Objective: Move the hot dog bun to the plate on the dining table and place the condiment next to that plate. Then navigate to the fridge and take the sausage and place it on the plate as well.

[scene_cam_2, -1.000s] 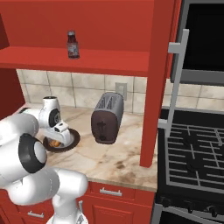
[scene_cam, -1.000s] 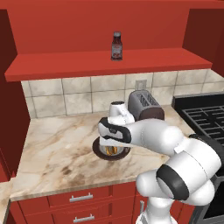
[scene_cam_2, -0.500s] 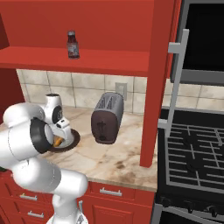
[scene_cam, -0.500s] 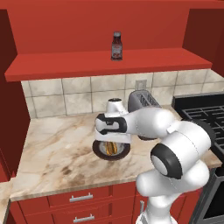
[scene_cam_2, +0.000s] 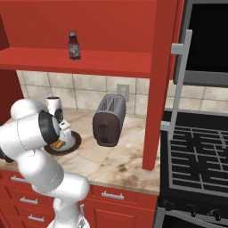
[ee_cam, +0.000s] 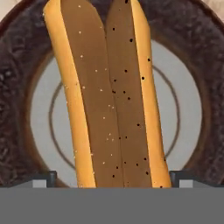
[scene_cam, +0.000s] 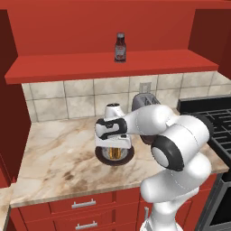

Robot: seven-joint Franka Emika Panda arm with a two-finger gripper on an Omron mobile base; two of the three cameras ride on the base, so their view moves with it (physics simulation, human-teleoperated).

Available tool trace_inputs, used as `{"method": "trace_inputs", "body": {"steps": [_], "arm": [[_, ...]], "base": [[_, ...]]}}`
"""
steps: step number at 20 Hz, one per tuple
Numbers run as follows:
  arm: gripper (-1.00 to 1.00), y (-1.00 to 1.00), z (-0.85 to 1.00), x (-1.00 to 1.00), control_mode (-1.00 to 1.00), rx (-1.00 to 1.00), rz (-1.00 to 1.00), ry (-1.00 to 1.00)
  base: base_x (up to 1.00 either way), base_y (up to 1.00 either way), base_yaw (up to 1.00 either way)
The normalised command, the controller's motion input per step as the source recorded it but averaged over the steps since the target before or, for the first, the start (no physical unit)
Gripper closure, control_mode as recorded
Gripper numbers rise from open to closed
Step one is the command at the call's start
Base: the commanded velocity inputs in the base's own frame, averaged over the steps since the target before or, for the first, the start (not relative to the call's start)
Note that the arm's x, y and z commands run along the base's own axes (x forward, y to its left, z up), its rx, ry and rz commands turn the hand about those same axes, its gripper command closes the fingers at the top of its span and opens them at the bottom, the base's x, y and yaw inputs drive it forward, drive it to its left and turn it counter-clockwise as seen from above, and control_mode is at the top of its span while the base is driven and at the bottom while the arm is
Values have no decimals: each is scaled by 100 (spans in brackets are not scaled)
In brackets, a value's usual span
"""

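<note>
Now the hand has moved only a little: a moment ago it was already above the dark-rimmed dish [scene_cam: 114, 154], and the gripper [scene_cam: 114, 145] hangs straight down over that dish, close above it. Its jaws are spread as wide as they go, nothing between them yet. I'd call that the approach all but finished and the grab coming up, so the very first job, lifting the bun, is only just starting.

The hot dog bun [ee_cam: 109, 94] lies on the dish's pale centre, right under the hand, and in the hand view it runs lengthwise between the two finger tips at the bottom corners. Tan-yellow crust on the outer edges, darker brown on the two inner faces, a clean split down the middle, tiny specks scattered over it. It spans nearly the whole dish.

Behind and to the right of the dish stands the toaster [scene_cam_2: 107, 119]; on the red shelf [scene_cam: 113, 66] above the dish waits the condiment [scene_cam: 120, 47], upright and untouched
</note>
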Motion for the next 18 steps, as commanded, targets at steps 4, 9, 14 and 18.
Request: {"method": "trace_inputs", "body": {"steps": [4,9,14,18], "arm": [[-100,0,-29,0,-100,0,0,0],[100,0,-20,0,-100,0,0,0],[100,0,-12,0,-100,0,0,0],[100,0,4,-8,-100,0,0,-3]], "base": [[0,0,0],[0,0,0],[0,0,0],[0,0,0]]}}
